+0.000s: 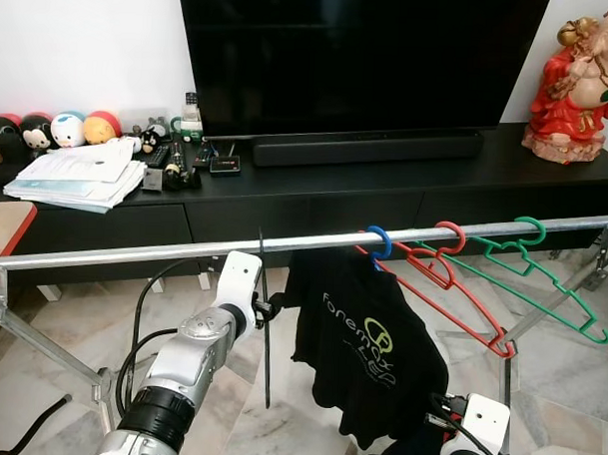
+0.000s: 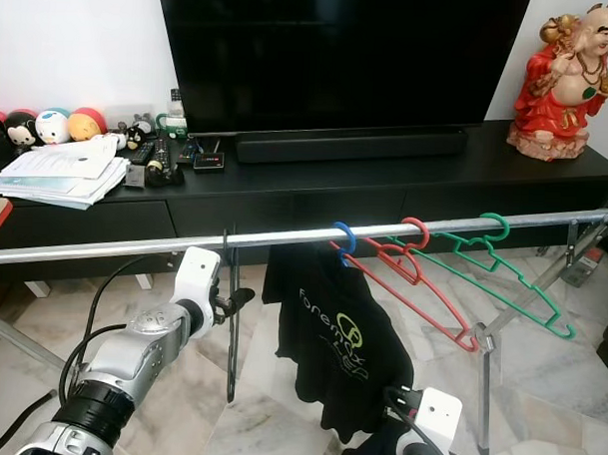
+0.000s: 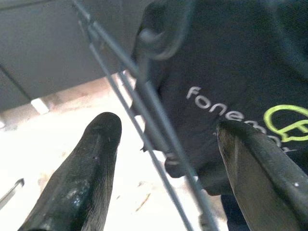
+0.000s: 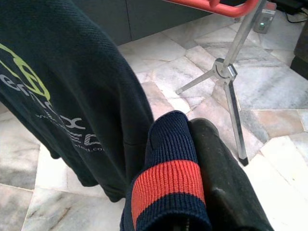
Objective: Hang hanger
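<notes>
two black fingers of the left gripper [image 3: 163, 159] spread wide around a thin dark wire hanger [image 1: 265, 316] below the silver metal rail [image 1: 133, 253]; right gripper [image 4: 192, 173] pinches a navy red-striped knit cuff [image 4: 166, 187].

silver rail [image 1: 133, 252] carries blue hanger [image 1: 379, 240] with black shirt [image 1: 365, 349], red hanger [image 1: 447, 282], green hanger [image 1: 542, 271].

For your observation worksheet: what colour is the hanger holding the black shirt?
Blue: the hanger hook shows best in the left eye view.
</notes>
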You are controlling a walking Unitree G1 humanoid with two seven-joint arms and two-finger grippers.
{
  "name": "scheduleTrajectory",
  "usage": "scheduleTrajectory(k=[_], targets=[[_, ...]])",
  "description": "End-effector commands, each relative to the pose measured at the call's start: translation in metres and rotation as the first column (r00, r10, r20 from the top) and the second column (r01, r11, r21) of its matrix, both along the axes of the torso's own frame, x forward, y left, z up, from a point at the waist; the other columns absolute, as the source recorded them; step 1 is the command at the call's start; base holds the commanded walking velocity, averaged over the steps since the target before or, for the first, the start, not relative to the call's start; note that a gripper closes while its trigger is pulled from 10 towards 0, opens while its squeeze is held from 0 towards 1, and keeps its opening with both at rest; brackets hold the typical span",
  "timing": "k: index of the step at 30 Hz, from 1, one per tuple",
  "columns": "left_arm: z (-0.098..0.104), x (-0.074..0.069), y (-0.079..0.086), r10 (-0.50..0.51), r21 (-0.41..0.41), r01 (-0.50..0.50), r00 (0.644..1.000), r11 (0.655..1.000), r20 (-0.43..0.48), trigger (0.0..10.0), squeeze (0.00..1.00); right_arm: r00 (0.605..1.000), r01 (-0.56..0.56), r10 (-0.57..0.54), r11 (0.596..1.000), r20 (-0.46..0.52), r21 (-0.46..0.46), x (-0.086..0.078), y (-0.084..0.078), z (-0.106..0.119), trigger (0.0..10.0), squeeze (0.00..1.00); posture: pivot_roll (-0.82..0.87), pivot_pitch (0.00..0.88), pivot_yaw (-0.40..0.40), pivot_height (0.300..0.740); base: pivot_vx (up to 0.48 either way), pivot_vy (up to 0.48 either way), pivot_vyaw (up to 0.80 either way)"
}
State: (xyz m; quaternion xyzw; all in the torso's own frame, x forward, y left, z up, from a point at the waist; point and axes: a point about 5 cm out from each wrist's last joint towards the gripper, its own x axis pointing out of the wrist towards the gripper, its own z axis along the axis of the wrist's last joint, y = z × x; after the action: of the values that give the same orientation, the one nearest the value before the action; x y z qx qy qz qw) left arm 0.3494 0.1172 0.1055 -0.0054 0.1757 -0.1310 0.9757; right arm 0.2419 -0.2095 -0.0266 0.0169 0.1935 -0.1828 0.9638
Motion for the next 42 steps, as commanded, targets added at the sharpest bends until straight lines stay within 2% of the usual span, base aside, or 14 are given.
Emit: scheduleTrajectory(k=[1, 8, 15, 23, 26, 34, 35, 36, 37, 38, 42], targets=[[0.000, 0.006, 0.003, 0.031, 0.060, -0.032, 0.999, 0.998, 0.011, 10.0, 0.00, 1.000, -0.025, 0.025, 1.000, -0.003, 0.004, 0.004, 0.006, 0.001, 10.0, 0.00, 0.05, 0.042, 0.027, 0.740, 0.000, 0.000, 0.00], [0.006, 0.013, 0.005, 0.073, 0.080, -0.078, 0.995, 0.994, 0.063, 10.0, 0.00, 1.000, -0.025, 0.025, 1.000, -0.001, 0.004, 0.003, 0.006, 0.001, 10.0, 0.00, 0.05, 0.044, 0.030, 0.740, 0.000, 0.000, 0.00], [0.004, 0.014, 0.003, 0.071, 0.080, -0.075, 0.996, 0.994, 0.055, 10.0, 0.00, 1.000, -0.026, 0.026, 1.000, 0.000, 0.005, 0.003, 0.006, 0.001, 10.0, 0.00, 0.05, 0.044, 0.027, 0.740, 0.000, 0.000, 0.00], [0.006, 0.016, 0.003, 0.076, 0.043, -0.080, 0.994, 0.996, 0.078, 10.0, 0.00, 1.000, -0.028, 0.028, 1.000, 0.002, 0.006, 0.003, 0.006, 0.001, 10.0, 0.00, 0.04, 0.043, 0.027, 0.740, 0.000, 0.000, 0.00], [0.004, 0.015, -0.002, 0.036, 0.020, -0.038, 0.996, 0.999, 0.086, 10.0, 0.00, 0.999, -0.031, 0.031, 0.999, -0.009, 0.009, 0.002, 0.006, -0.001, 10.0, 0.00, 0.05, 0.038, 0.022, 0.740, 0.000, 0.000, 0.00], [-0.002, 0.015, 0.000, 0.058, -0.029, -0.056, 0.997, 0.998, 0.054, 10.0, 0.00, 0.999, -0.033, 0.033, 0.999, -0.006, 0.015, 0.000, 0.006, -0.002, 10.0, 0.00, 0.04, 0.029, 0.026, 0.740, 0.000, 0.000, 0.00], [-0.004, 0.015, 0.000, 0.058, -0.033, -0.056, 0.997, 0.998, 0.048, 8.1, 0.00, 0.999, -0.033, 0.033, 0.999, -0.006, 0.016, 0.000, 0.006, -0.002, 10.0, 0.00, 0.03, 0.027, 0.026, 0.740, 0.000, 0.000, 0.00], [-0.004, 0.015, 0.000, 0.059, -0.034, -0.057, 0.997, 0.998, 0.045, 3.4, 0.00, 0.999, -0.033, 0.033, 0.999, -0.006, 0.015, 0.000, 0.005, -0.002, 10.0, 0.00, 0.03, 0.027, 0.026, 0.740, 0.000, 0.000, 0.00], [-0.005, 0.015, 0.000, 0.058, -0.035, -0.056, 0.997, 0.998, 0.042, 0.4, 0.00, 0.999, -0.033, 0.033, 0.999, -0.005, 0.015, -0.001, 0.005, -0.002, 10.0, 0.00, 0.03, 0.023, 0.026, 0.740, 0.000, 0.000, 0.00], [-0.006, 0.014, 0.000, 0.055, -0.034, -0.054, 0.998, 0.998, 0.039, 0.0, 0.00, 0.999, -0.033, 0.033, 0.999, -0.005, 0.015, -0.001, 0.005, -0.002, 10.0, 0.00, 0.03, 0.022, 0.025, 0.740, 0.000, 0.000, 0.00], [-0.007, 0.014, -0.003, 0.037, -0.037, -0.036, 0.999, 0.999, 0.037, 0.0, 0.00, 0.999, -0.035, 0.035, 0.999, -0.007, 0.013, -0.002, 0.004, -0.002, 10.0, 0.00, 0.03, 0.020, 0.025, 0.740, 0.000, 0.000, 0.00]])
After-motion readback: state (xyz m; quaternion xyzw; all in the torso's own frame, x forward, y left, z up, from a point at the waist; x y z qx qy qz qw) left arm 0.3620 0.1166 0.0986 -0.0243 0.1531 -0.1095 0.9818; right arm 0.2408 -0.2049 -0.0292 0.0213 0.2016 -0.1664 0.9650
